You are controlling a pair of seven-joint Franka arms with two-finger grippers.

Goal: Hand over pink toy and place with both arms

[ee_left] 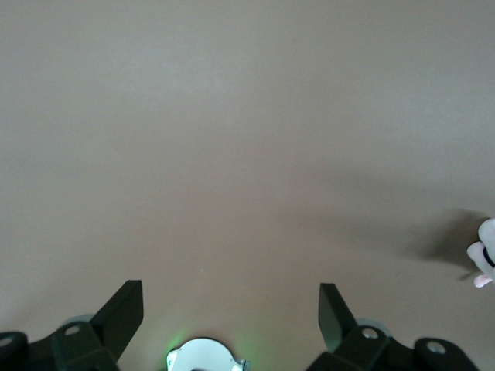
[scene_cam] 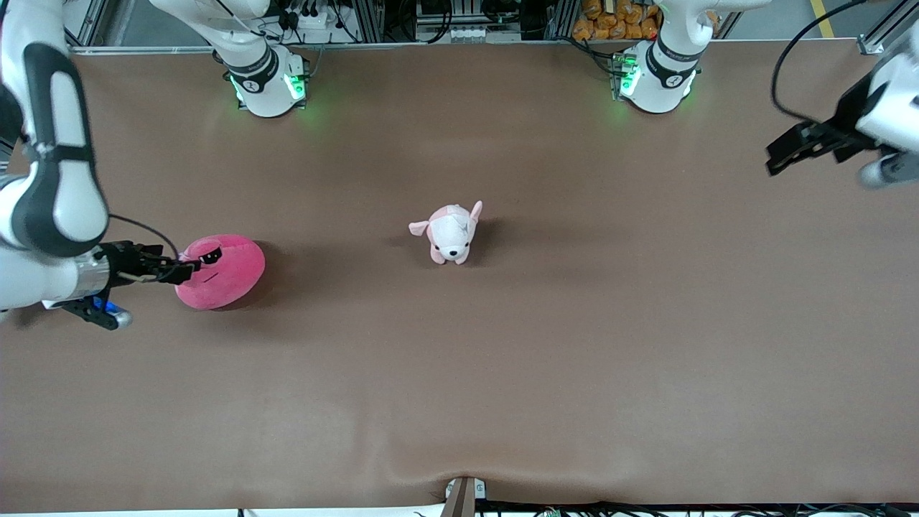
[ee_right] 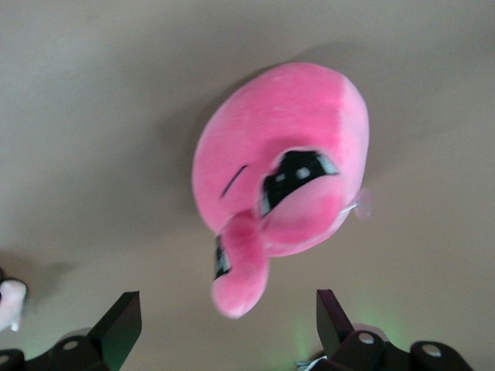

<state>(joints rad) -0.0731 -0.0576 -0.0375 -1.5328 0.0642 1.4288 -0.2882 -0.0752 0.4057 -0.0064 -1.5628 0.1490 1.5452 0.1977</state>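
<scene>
The pink toy (scene_cam: pixel 219 271) lies on the brown table (scene_cam: pixel 502 373) toward the right arm's end, well apart from the small pale puppy plush (scene_cam: pixel 451 233) that stands near the middle of the table. Taking the puppy plush as the landmark, the pink toy lies slightly nearer to the front camera than it. The toy rests on the table surface, its black eyes turned upward and toward the right gripper.

The right gripper (scene_cam: pixel 172 271) is in the air well above the pink toy, on the side turned away from the puppy plush. In the right wrist view its two black fingers (ee_right: pixel 116 325) stand wide apart, with the pink toy (ee_right: pixel 282 174) lying free on the table past them and one stubby ear (ee_right: pixel 241 270) reaching toward the gap. Neither finger presses the plush, so the gripper has hold of nothing.

The left gripper (scene_cam: pixel 786 152) hangs in the air over the left arm's end of the table, well apart from the puppy plush, and the left arm is moving. In the left wrist view its fingers (ee_left: pixel 120 317) are spread wide over bare table (ee_left: pixel 232 154) and nothing is between them. A sliver of the puppy plush (ee_left: pixel 486 255) shows at the edge of that view.
</scene>
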